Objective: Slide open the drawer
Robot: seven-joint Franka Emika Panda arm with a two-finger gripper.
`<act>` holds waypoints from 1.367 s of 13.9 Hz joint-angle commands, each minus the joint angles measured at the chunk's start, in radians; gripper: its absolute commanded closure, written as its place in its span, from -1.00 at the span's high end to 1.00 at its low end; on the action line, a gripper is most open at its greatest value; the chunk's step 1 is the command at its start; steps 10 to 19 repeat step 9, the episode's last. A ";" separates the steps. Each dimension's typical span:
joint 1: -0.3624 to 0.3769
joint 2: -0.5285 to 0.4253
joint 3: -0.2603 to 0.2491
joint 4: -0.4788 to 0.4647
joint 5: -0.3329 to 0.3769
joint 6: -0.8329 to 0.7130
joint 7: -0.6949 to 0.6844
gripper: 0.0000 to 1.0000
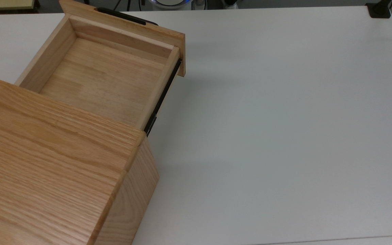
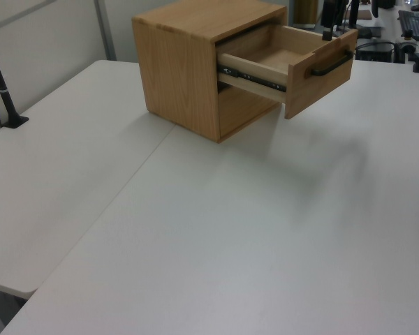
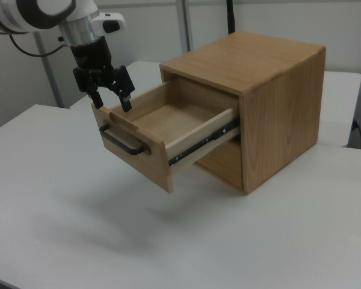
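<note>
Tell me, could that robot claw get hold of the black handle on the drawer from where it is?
Probably yes. In the right view the gripper hangs open just above the drawer front's top edge, and the black handle sits on the outer face right below, with bare table around it and nothing between them.

Overhead plus two opposing obliques

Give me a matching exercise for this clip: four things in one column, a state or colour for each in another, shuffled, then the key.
Things:
1. drawer
2. handle
3. end effector
4. cabinet

States:
A. thin black bar on the front panel
B. open, above the front panel's top edge, holding nothing
C. pulled out on black rails, nothing inside
D. large oak-grain box standing on the white table

Pairs: 1-C, 2-A, 3-B, 4-D
</note>
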 commanded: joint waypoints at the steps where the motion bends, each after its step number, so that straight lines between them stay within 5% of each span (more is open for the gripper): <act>1: 0.009 0.070 -0.010 0.102 -0.006 -0.071 -0.062 1.00; 19: 0.028 0.056 -0.010 0.092 0.002 -0.077 -0.044 1.00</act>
